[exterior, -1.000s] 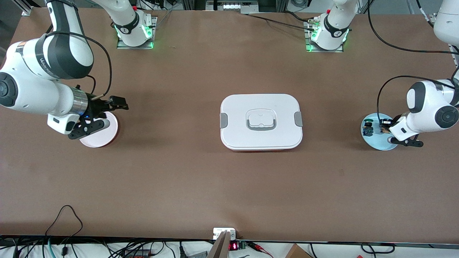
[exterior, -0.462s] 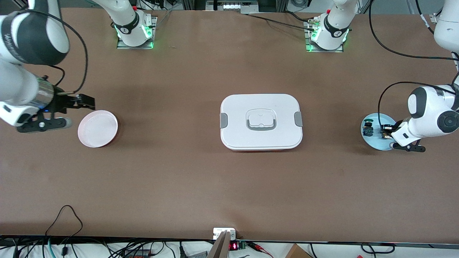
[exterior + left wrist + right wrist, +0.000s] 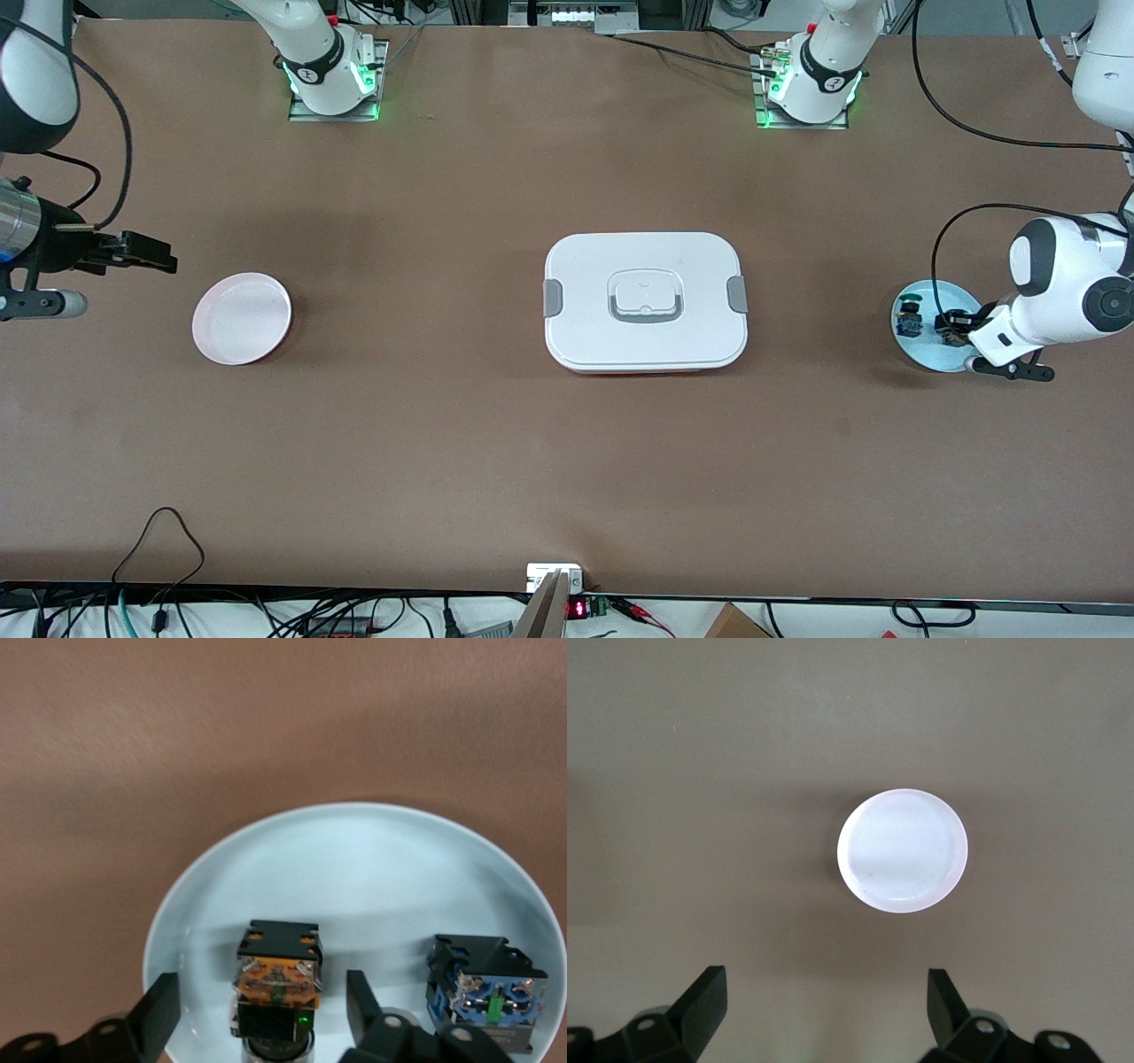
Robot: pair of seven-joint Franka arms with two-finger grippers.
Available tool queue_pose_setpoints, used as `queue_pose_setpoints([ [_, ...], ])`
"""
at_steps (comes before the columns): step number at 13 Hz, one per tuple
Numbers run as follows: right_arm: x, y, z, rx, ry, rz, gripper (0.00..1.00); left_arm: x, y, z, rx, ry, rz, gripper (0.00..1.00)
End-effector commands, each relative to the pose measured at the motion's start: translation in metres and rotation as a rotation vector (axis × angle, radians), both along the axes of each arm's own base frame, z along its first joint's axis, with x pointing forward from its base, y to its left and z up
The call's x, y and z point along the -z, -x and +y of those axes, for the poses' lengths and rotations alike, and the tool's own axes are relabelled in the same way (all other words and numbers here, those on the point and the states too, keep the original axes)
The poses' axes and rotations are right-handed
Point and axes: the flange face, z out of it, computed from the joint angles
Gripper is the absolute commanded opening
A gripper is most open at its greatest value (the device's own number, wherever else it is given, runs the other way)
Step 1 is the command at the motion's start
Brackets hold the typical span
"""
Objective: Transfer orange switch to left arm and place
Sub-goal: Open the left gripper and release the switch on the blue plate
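Observation:
The orange switch (image 3: pixel 277 979) lies on a light blue plate (image 3: pixel 354 868) at the left arm's end of the table. My left gripper (image 3: pixel 263 1010) is open, with its fingers down on either side of the switch and gaps showing on both sides. In the front view the left gripper (image 3: pixel 955 323) is low over the blue plate (image 3: pixel 921 350). The white box (image 3: pixel 645 301) sits mid-table. My right gripper (image 3: pixel 133 255) is open and empty, up over the table at the right arm's end, beside the pink plate (image 3: pixel 241 317).
A green-capped switch with a blue body (image 3: pixel 483 997) lies on the same blue plate, beside the orange one; it also shows in the front view (image 3: pixel 907 319). The pink plate (image 3: pixel 902 850) holds nothing. Cables run along the table edge nearest the camera.
The right gripper has moved off the pink plate toward the right arm's end of the table. The left gripper has shifted slightly over the blue plate.

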Motion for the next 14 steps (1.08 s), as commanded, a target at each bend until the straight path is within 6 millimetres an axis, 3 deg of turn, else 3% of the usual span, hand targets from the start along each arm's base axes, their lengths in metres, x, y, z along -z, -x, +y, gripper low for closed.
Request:
queue_pose_setpoints([
  [1, -0.002, 0.015, 0.006, 0.019, -0.021, -0.02, 1.0, -0.039, -0.026, 0.01, 0.027, -0.046, -0.014, 1.0],
  [5, 0.0, 0.024, 0.006, 0.056, 0.019, -0.051, 1.0, -0.119, -0.067, 0.016, 0.084, -0.047, -0.053, 1.0],
  [7, -0.003, 0.025, 0.017, 0.035, 0.064, -0.055, 1.0, -0.15, -0.072, 0.001, 0.116, -0.035, -0.058, 1.0],
  [9, -0.011, 0.029, 0.017, -0.032, 0.06, -0.067, 1.0, -0.168, -0.072, -0.008, 0.108, -0.014, -0.072, 1.0],
  [11, -0.009, 0.028, 0.016, -0.03, 0.056, -0.076, 1.0, -0.186, -0.072, -0.025, 0.123, -0.01, -0.065, 1.0],
  [14, 0.002, 0.036, 0.013, -0.013, 0.046, -0.108, 1.0, -0.25, -0.077, -0.07, 0.168, 0.0, -0.077, 1.0],
])
